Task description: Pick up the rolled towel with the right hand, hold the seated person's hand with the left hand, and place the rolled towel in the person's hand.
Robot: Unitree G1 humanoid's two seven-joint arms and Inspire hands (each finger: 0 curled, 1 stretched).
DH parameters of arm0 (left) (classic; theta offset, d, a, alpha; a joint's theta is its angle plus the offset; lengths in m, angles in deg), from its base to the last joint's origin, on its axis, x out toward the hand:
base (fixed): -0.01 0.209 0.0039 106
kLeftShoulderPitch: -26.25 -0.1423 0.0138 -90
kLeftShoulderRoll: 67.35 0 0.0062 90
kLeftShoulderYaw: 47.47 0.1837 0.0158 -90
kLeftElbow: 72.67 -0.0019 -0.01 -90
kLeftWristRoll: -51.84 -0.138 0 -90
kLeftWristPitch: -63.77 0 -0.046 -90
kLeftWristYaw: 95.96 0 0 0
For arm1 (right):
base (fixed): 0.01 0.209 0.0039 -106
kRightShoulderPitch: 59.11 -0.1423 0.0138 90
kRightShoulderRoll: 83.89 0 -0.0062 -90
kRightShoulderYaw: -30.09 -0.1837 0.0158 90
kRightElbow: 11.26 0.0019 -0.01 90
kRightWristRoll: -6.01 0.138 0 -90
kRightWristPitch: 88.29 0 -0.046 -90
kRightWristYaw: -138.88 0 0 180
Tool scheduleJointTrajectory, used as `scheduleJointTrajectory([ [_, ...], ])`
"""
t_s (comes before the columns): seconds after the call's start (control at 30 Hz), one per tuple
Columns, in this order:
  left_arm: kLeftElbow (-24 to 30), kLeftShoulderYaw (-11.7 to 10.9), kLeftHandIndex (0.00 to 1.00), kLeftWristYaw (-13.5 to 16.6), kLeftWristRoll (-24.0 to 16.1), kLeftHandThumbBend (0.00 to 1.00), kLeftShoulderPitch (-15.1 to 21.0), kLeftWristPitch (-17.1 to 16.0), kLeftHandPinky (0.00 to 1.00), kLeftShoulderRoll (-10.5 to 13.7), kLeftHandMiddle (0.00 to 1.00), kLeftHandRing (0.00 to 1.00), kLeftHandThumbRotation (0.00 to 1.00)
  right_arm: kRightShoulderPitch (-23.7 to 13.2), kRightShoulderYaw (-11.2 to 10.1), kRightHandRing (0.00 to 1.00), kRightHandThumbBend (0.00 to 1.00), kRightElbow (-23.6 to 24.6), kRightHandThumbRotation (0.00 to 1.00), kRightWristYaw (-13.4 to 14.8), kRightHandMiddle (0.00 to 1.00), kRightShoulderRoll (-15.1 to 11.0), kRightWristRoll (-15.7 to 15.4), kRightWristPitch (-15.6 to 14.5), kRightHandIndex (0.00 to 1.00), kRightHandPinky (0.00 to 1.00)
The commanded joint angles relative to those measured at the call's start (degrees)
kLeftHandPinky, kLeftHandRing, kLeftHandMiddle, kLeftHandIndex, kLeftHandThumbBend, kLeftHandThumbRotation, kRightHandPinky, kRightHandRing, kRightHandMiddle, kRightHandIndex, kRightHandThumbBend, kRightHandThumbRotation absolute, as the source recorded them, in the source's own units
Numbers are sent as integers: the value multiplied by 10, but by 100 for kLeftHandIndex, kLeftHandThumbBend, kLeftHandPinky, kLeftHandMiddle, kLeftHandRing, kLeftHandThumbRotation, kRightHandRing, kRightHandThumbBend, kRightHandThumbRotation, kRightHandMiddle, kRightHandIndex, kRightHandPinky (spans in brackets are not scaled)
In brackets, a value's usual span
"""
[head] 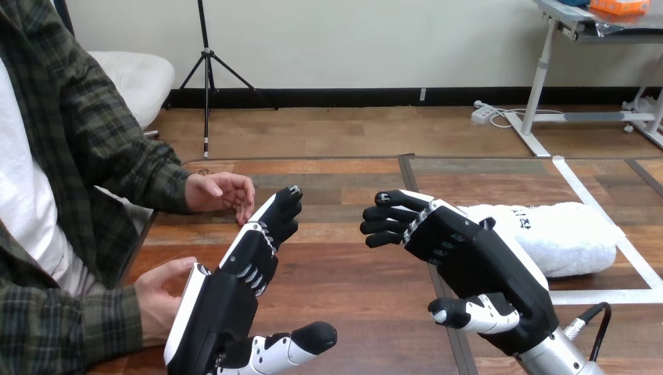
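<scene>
The wooden table (352,293) is brown planks, with white tape (598,209) lines at its right. There the rolled towel (567,234), white and fluffy, lies on its side, one end hidden behind the right hand (477,258), whose loosely spread fingers hold nothing. The left hand (234,285), fingers straight, reaches past the right side of the person's upper hand (219,193) and the person's lower hand (159,303), which it partly covers; contact is unclear.

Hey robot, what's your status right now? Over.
Left hand open, beside the person's upper hand, not holding it. Right hand open, empty. Rolled towel on the table beyond right hand, untouched. Nothing in the way.
</scene>
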Motion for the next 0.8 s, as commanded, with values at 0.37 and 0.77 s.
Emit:
scheduleJointTrajectory([
  [0.37, 23, -10, 89, 0, 4, 100, 21, -4, 92, -7, 93, 94, 50, -36, -1, 78, 100, 15, 47, 3, 80, -1, 2, 13, 81, 74],
  [0.77, 24, -10, 88, 1, 3, 100, 20, -4, 92, -8, 93, 94, 50, -36, -1, 78, 100, 16, 47, 4, 80, -1, 1, 14, 81, 74],
])
